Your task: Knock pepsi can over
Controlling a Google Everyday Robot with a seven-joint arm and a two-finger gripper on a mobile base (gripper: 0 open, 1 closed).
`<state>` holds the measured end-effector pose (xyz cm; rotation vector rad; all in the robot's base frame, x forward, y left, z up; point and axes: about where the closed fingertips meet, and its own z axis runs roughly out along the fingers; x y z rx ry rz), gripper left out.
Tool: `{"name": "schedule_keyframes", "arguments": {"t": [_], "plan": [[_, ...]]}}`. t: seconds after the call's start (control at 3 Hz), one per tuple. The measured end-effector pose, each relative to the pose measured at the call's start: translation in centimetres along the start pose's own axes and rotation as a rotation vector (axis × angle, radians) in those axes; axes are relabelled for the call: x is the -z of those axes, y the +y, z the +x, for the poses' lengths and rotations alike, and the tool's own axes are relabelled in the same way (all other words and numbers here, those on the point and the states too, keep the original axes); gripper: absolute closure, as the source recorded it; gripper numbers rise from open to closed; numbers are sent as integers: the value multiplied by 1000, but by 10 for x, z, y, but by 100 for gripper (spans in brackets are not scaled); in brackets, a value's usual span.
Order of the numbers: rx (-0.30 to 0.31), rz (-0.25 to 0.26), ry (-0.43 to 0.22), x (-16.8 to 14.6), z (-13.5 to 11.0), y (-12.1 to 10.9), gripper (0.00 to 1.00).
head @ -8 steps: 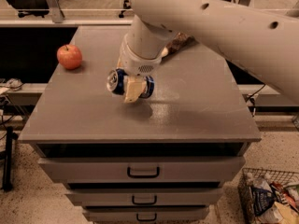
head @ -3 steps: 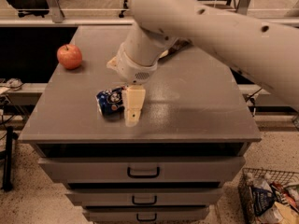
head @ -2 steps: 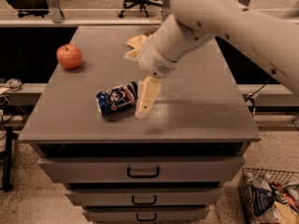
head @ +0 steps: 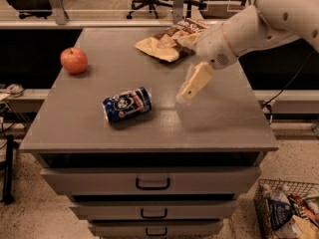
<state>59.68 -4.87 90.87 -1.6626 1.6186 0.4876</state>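
Camera view: gripper (head: 185, 68) hangs over the right-centre of the grey cabinet top (head: 224, 123), jaws spread wide and holding nothing. One tan finger (head: 195, 82) angles down toward the surface, and the other sits up by the crinkled chip bag (head: 162, 45) at the back. Pepsi can (head: 127, 104) lies on its side near the front middle of the top, clear of the gripper; red apple (head: 74, 60) stands well apart at the back-left corner.
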Motion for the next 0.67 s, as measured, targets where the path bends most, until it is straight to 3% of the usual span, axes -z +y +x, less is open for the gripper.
{"name": "schedule_keyframes", "arguments": {"t": [0.33,0.67], "plan": [[-65,86,-7,41,26,-8,0],[-72,93,-5,46,29,-8,0]]}}
